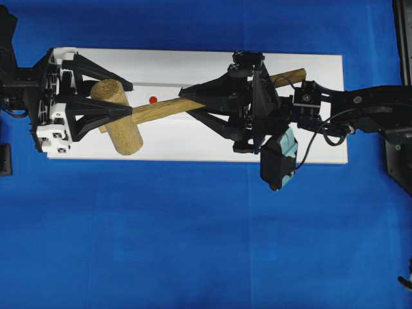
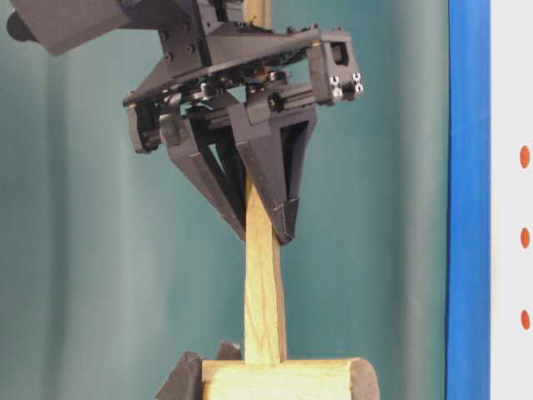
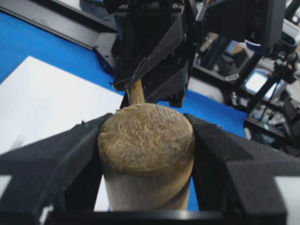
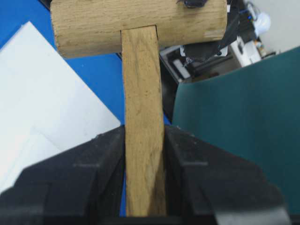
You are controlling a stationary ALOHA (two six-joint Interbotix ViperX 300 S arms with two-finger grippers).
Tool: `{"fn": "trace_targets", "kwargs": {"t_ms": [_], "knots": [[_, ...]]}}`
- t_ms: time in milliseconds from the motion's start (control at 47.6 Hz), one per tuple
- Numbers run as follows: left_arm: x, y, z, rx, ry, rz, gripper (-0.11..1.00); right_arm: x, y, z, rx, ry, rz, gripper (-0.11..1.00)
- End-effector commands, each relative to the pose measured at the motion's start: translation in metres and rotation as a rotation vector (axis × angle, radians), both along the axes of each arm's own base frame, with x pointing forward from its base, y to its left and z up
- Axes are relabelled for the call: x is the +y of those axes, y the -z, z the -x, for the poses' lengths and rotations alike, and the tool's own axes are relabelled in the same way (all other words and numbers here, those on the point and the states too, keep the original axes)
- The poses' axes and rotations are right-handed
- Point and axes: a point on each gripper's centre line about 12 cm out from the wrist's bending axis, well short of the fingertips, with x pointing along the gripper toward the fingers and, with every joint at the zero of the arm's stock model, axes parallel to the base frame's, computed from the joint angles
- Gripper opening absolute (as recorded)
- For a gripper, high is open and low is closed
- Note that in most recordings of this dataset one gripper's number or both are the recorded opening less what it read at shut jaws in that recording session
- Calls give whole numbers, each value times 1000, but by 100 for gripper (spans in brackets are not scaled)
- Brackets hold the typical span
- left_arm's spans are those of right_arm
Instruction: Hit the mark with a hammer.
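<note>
Hammer [image 1: 126, 116]: no readable writing or labels.

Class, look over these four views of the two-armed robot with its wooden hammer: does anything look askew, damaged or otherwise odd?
Nothing looks damaged. The odd part: both grippers hold the hammer at once. The left gripper clamps its head, whose end face looks scuffed in the left wrist view, while the right gripper pinches the handle. It lies slanted across the white board.

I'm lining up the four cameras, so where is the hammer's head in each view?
Overhead: hammer's head at left, between the left claw fingers.
Table-level: bottom edge, centre.
Left wrist: centre, end face toward camera.
Right wrist: across the top.
Shared landmark: the handle, clamped by the right claw.
</note>
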Motion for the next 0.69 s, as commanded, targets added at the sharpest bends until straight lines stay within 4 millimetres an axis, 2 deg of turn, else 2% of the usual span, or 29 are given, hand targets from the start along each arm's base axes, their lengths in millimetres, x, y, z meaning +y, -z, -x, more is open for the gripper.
{"fn": "trace_targets", "kwargs": {"t_ms": [0, 42, 105, 252, 357, 399, 483, 672], "knots": [[-1, -8, -1, -20, 3, -4, 46, -9, -27, 0, -80, 39, -37, 10], [-1, -7, -1, -15, 3, -5, 46, -11, -26, 0, -77, 47, -46, 12], [0, -7, -1, -9, 2, -9, 46, -11, -25, 0, -68, 49, -56, 24], [2, -3, -1, 27, -5, -22, 46, -8, -21, 0, -30, 40, -82, 67], [6, 1, -1, 77, -13, -66, 46, -4, -17, 1, 22, 34, -139, 92], [6, 3, -1, 99, -12, -95, 46, -2, -16, 2, 46, 30, -173, 96], [7, 6, -1, 142, -5, -173, 46, 1, -16, 4, 87, 29, -261, 93], [7, 8, -1, 192, 22, -348, 46, 6, -17, 11, 140, 33, -433, 94]]}}
